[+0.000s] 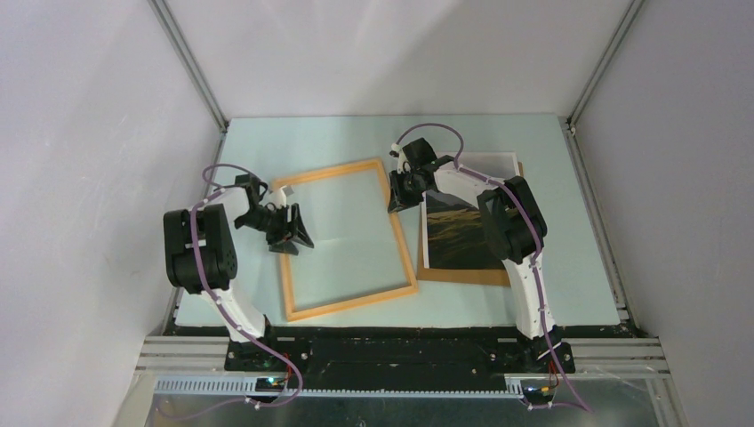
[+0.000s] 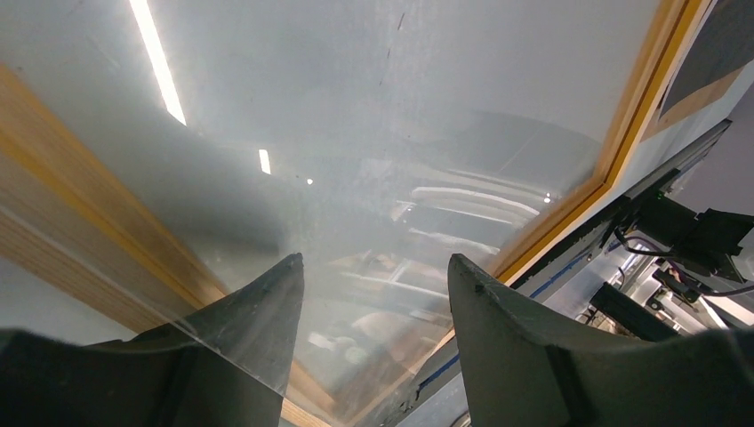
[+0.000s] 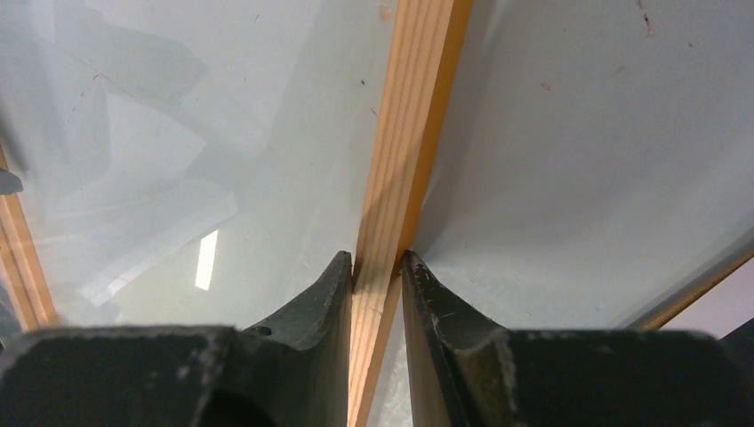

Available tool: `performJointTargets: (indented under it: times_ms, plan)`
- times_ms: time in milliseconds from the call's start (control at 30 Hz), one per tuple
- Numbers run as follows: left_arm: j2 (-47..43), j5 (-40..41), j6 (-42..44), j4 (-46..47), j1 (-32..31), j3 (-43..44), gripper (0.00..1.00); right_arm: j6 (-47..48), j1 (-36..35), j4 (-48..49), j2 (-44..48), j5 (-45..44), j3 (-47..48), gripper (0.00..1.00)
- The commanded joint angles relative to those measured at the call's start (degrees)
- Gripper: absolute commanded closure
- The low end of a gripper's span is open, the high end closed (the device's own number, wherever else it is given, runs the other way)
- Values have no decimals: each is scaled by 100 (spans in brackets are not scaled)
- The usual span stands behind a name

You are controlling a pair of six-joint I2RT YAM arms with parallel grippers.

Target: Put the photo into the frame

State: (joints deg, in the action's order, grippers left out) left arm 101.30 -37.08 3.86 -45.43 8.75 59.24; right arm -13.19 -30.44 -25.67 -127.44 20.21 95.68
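right arm point(image 1: 511, 222) stretched forward, right fingers point(image 3: 320, 302) pinching frame point(image 1: 351, 301) rail; left arm point(image 1: 200, 249) folded, left fingers point(image 2: 258, 329) released over frame edge.

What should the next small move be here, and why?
Probably close the left hand on the left rail of the frame: it stands open over that rail, while the right hand pinches the right rail. Holding both sides should steady it.

The right arm point(image 1: 509, 222) hides the right side of the photo point(image 1: 453, 233) from above
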Motion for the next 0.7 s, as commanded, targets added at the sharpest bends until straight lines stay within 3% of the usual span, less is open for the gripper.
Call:
performJointTargets:
  times_ms: [0, 667]
  plan:
    - [49, -87, -49, 126, -85, -34, 35, 245, -146, -331, -238, -227, 12, 84]
    - [137, -19, -81, 192, -85, -27, 35, 351, -41, -454, 235, -266, 261, 55]
